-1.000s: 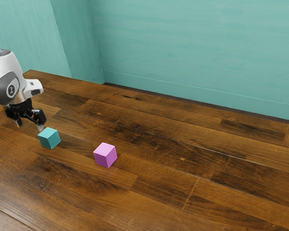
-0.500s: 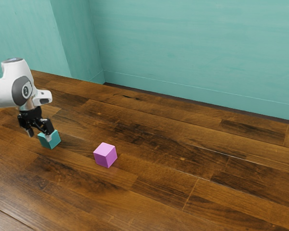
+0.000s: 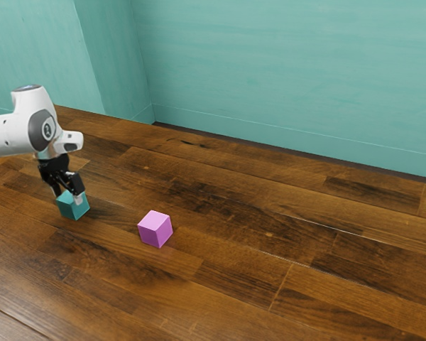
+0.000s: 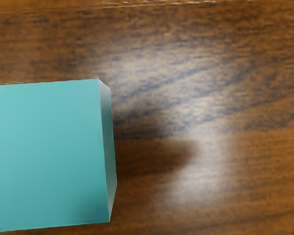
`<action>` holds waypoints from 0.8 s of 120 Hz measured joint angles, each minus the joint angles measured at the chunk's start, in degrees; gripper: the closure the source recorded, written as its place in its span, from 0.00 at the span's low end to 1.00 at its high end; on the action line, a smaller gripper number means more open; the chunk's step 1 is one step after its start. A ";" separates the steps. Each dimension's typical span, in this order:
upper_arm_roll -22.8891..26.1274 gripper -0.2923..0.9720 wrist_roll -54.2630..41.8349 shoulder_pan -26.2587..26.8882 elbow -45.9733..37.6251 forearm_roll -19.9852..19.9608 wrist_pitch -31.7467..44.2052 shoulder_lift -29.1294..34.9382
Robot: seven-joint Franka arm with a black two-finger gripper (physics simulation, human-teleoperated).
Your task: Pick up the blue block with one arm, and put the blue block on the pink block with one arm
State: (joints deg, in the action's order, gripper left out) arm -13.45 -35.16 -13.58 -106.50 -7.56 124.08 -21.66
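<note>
The blue block (image 3: 74, 207), teal in colour, rests on the wooden floor at the exterior view's left. My gripper (image 3: 70, 192) hangs straight down right over it, open, with its black fingertips level with the block's top edge. The wrist view has the blue block (image 4: 46, 156) large and close beneath my hand, a little off to one side. The pink block (image 3: 155, 229) lies on the floor a short way toward the exterior view's right of the blue one, apart from it.
Dark wooden planks (image 3: 270, 234) stretch out toward the exterior view's right. Teal walls (image 3: 284, 71) close off the back, with a corner behind my arm.
My hand has moved toward the exterior view's right and come down onto the blue block. Both blocks stay where they were.
</note>
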 joint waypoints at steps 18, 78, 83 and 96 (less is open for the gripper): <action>1.23 0.23 -1.54 -1.90 3.21 -0.07 -0.54 -2.62; 5.47 0.23 -5.17 -7.51 8.77 0.04 -2.07 -6.77; 5.63 0.23 -5.36 -7.68 9.19 0.05 -2.14 -7.00; 6.03 0.23 -5.79 -7.98 10.22 0.11 -2.23 -7.75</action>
State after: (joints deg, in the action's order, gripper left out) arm -7.42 -40.95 -21.56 -96.28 -7.45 121.85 -29.41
